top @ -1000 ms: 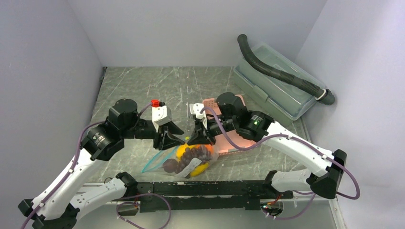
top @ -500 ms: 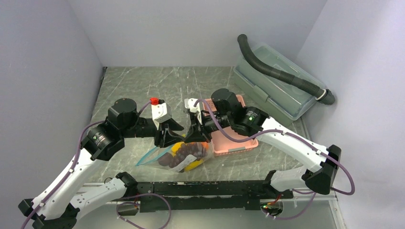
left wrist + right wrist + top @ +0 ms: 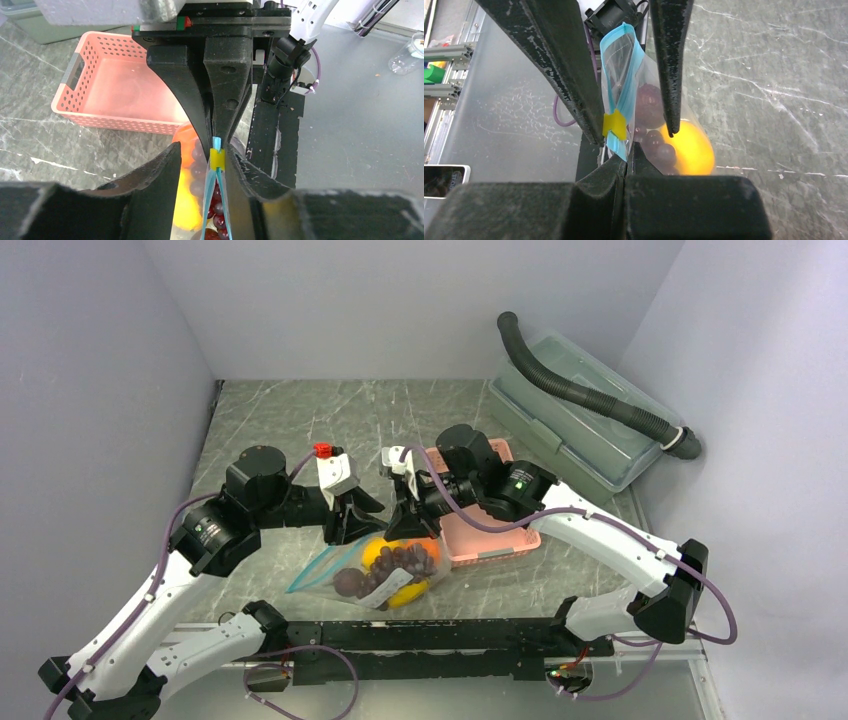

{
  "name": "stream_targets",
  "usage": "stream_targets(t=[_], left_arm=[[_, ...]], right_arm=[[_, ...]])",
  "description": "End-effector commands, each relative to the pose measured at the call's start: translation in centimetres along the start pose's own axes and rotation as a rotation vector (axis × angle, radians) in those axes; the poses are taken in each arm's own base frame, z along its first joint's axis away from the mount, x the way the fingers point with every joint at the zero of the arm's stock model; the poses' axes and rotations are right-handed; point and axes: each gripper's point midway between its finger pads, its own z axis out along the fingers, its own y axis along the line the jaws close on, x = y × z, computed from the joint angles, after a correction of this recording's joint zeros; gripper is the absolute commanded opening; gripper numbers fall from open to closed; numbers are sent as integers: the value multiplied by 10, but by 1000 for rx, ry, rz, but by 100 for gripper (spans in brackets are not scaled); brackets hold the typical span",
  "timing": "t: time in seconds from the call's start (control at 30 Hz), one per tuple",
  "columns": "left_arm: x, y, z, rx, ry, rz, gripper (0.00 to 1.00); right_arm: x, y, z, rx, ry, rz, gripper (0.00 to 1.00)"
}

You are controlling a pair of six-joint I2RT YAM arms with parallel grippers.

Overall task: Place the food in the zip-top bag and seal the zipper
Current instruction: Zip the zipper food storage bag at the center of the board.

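**Top view:** A clear bag is seen on the marbled table, just ahead of the arms' bases. It is packed with an orange, dark grapes, a yellow fruit and a dark round fruit. The left gripper and right gripper are brought nose to nose over the bag's far end. How their fingers stand is hidden here by the wrists. A pink basket is partly covered by the right arm. A lidded clear box, with a black hose laid across it, is set by the right wall.

**Left wrist view:** The teal zipper is shown rising between the left gripper's fingers. These are held apart on either side of a yellow slider, grasping nothing. Just above the slider, the strip's tip is pinched by the right gripper's clenched fingers.

**Right wrist view:** The right gripper's fingers are seen clamped on the zipper's end. The slider is shown lying against one left finger, with a gap to the other. Grapes and yellow fruit are seen through the plastic.
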Motion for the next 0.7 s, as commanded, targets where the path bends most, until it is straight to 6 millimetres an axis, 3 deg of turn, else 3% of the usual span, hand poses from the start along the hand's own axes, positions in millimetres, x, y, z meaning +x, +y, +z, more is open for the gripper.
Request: stream_targets(t=[0.0,0.33,0.53,0.67], left_arm=[[-11,0,2,5,-37,34,40],[-5,-2,4,25,-14,24,30],[-2,-2,3,24,0,24,9],[0,-3,2,29,6,25,0]], right_arm=[[-36,9,-10,-16,-92,-67,0],[-38,9,-10,-11,-101,-61,0],[-42,10,-13,-2,-115,-66,0],[-46,10,-15,10,-132,-73,0]])
